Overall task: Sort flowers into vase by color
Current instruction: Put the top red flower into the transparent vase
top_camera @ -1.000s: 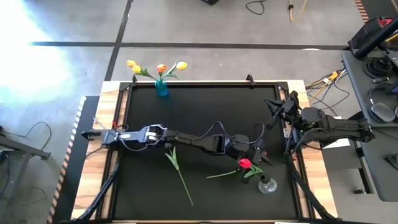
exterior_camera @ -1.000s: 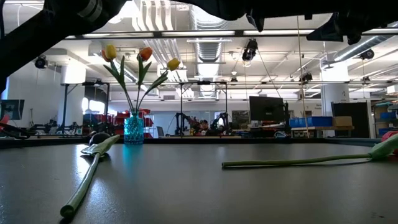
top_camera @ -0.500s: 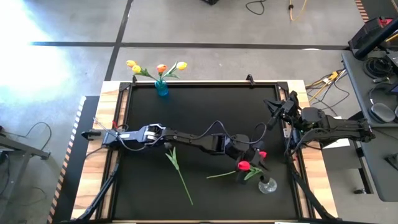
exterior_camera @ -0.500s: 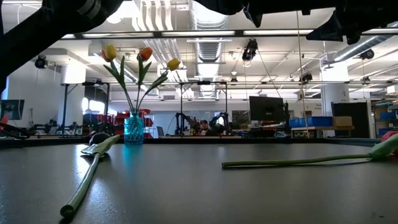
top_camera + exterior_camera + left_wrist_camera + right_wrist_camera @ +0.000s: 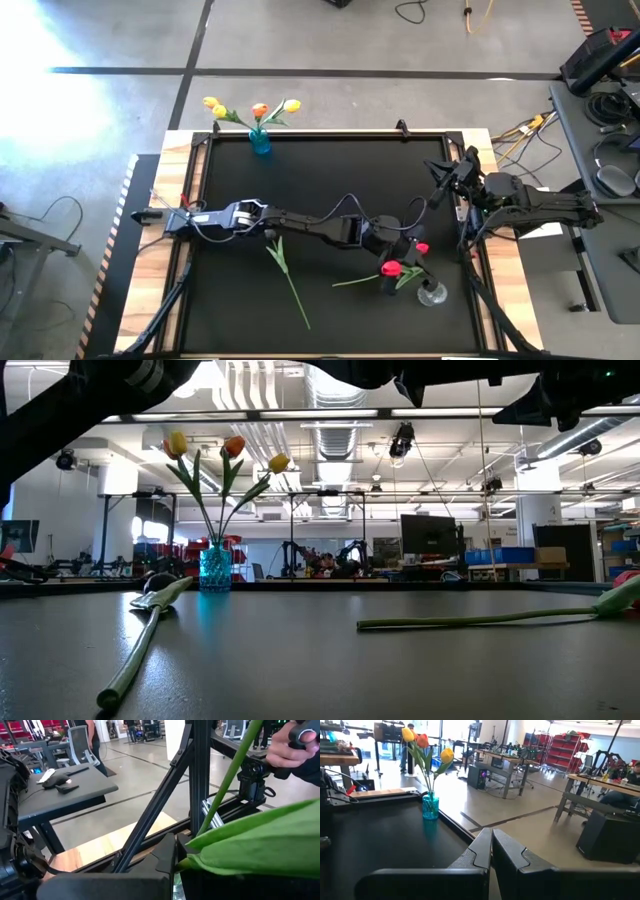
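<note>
A red tulip (image 5: 392, 268) lies near the table's right front, its green stem (image 5: 470, 621) resting on the black mat. My left gripper (image 5: 404, 270) holds another red tulip upright by its stem. A clear glass vase (image 5: 432, 294) stands just right of it. A third flower (image 5: 288, 272) with a long green stem lies flat at centre front. At the far left, a blue vase (image 5: 260, 141) holds yellow and orange tulips (image 5: 225, 450). My right gripper (image 5: 438, 190) waits shut at the right edge. My left gripper pinches the raised red tulip's stem (image 5: 197, 856) between its two fingers, below the leaves. The head is hidden in the wrist view. The stem's far end (image 5: 340, 284) is at the clear vase.
A black frame rail (image 5: 330, 133) runs around the mat. In the left wrist view a person's hand (image 5: 287, 747) shows beyond the table's edge. Open mat lies between the blue vase and the arms.
My left gripper has moved a little at the clear vase, still shut on its red tulip. The tulip's head has shifted slightly toward the near edge; its stem is still in the gripper.
</note>
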Tool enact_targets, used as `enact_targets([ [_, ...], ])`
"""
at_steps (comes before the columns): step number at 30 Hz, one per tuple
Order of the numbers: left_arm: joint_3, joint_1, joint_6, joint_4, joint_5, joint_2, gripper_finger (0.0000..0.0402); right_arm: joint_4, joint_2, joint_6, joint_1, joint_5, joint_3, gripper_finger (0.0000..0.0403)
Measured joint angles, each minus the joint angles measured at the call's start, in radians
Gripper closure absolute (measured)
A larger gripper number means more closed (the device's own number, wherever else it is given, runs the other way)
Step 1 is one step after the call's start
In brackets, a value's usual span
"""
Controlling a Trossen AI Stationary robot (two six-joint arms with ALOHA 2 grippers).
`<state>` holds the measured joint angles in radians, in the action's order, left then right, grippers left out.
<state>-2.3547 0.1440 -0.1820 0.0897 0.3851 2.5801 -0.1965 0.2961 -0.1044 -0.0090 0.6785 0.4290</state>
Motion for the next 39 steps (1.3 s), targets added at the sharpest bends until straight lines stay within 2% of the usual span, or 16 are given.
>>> enact_targets([
  [7, 0.0, 0.001, 0.023, 0.007, -0.082, 0.0, 0.0401, 0.001, 0.0, 0.007, 0.0, -0.001, 0.0, 0.0394],
  [10, 0.005, 0.001, 0.025, 0.007, -0.081, 0.0, 0.0393, 0.001, 0.003, 0.016, 0.0, -0.008, 0.0, 0.0394],
  [16, 0.006, 0.0, 0.014, -0.01, -0.081, 0.0, 0.0336, -0.043, 0.04, 0.086, 0.001, -0.013, 0.019, 0.0392],
  [22, 0.006, -0.001, 0.007, -0.022, -0.081, 0.001, 0.0278, -0.322, 0.113, 0.28, 0.043, -0.088, 0.14, 0.0358],
  [27, 0.006, -0.005, -0.001, -0.025, -0.08, 0.001, 0.0272, -0.57, 0.171, 0.48, 0.153, -0.094, 0.213, 0.0321],
  [29, 0.006, -0.008, -0.004, -0.025, -0.08, 0.001, 0.0278, -0.595, 0.178, 0.53, 0.222, -0.076, 0.214, 0.0317],
  [33, 0.006, -0.017, -0.004, -0.026, -0.08, 0.001, 0.029, -0.647, 0.176, 0.613, 0.374, 0.008, 0.215, 0.0339],
  [36, 0.006, -0.023, -0.004, -0.027, -0.08, 0.001, 0.0298, -0.73, 0.183, 0.735, 0.477, 0.097, 0.223, 0.0366],
  [39, 0.006, -0.026, -0.004, -0.031, -0.08, 0.001, 0.0304, -0.824, 0.214, 0.879, 0.549, 0.117, 0.236, 0.0385],
])
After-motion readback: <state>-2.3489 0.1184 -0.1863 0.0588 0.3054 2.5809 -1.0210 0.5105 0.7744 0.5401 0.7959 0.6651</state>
